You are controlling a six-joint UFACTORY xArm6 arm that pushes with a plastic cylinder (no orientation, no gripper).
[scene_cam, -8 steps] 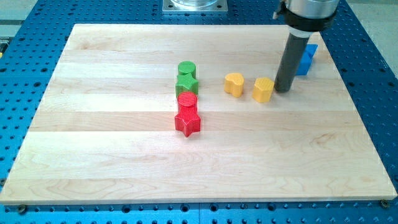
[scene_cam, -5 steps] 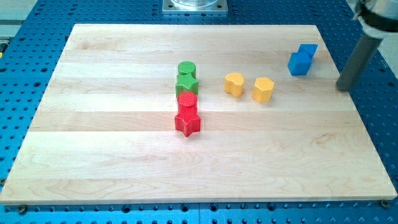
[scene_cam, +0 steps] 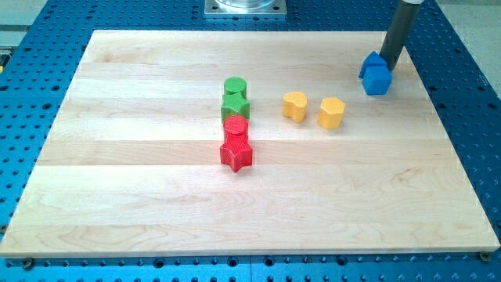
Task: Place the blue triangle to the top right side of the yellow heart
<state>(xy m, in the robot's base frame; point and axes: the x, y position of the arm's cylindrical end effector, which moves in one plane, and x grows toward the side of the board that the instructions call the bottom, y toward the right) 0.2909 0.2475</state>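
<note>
My tip point(scene_cam: 389, 69) is resting against the upper right of the blue blocks point(scene_cam: 376, 75), seemingly two pressed together with the blue triangle probably among them, near the pale wooden tabletop's point(scene_cam: 156, 196) top right corner; there is no claw on this rod, so no grasp can be reported. That stance behind the blue pair looks chosen for shoving it down-left toward the yellow heart point(scene_cam: 294, 105), lying well apart beside a yellow hexagonal block point(scene_cam: 332, 112). Green blocks point(scene_cam: 234, 97) and red blocks point(scene_cam: 236, 145) are standing stacked in a column at centre, the board sitting on a blue perforated bench point(scene_cam: 47, 31).
</note>
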